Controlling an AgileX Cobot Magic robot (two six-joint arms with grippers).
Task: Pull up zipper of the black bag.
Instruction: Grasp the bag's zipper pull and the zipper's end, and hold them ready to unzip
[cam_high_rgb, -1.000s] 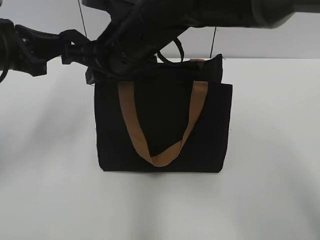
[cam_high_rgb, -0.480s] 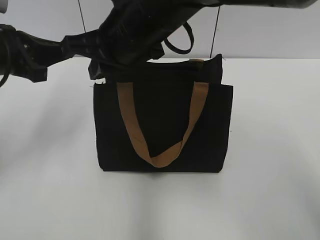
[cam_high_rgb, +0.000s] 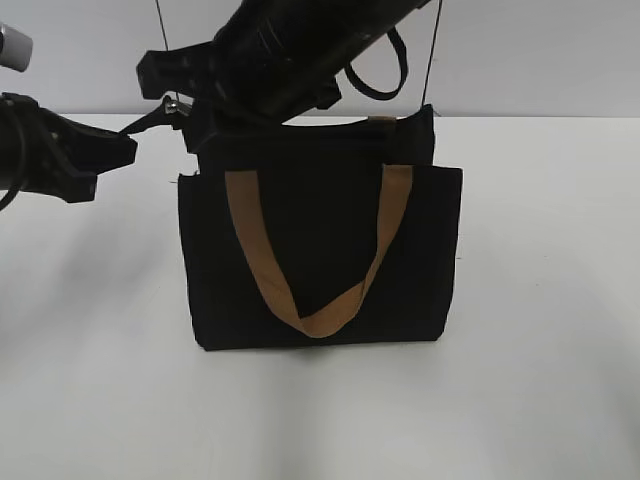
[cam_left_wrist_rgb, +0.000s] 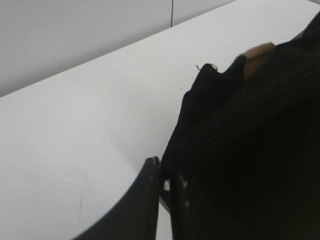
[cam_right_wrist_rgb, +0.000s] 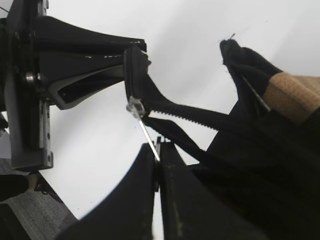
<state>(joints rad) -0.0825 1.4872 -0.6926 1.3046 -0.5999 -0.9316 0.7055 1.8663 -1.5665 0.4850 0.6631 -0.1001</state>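
Observation:
The black bag (cam_high_rgb: 320, 250) stands upright on the white table, its tan handle (cam_high_rgb: 250, 250) hanging down the front. My left gripper (cam_left_wrist_rgb: 162, 172) is shut on the fabric end of the zipper at the bag's top left corner; it also shows in the right wrist view (cam_right_wrist_rgb: 135, 55). The zipper (cam_right_wrist_rgb: 190, 114) runs taut from there to the bag and shows in the left wrist view (cam_left_wrist_rgb: 240, 116) too. My right gripper (cam_right_wrist_rgb: 159, 150) is shut on the thin silvery pull tab (cam_right_wrist_rgb: 146, 132), close to the left gripper. In the exterior view the right arm reaches across over the bag's left corner (cam_high_rgb: 185, 105).
The white table (cam_high_rgb: 540, 300) spreads on all sides of the bag. A pale wall (cam_high_rgb: 520, 60) with two thin dark cables stands behind its back edge. The second tan handle (cam_right_wrist_rgb: 292, 97) lies on the bag's top.
The right arm has lifted and its gripper has closed on the pull tab. The left arm has drawn left and lower. The bag's top left corner has shifted slightly left.

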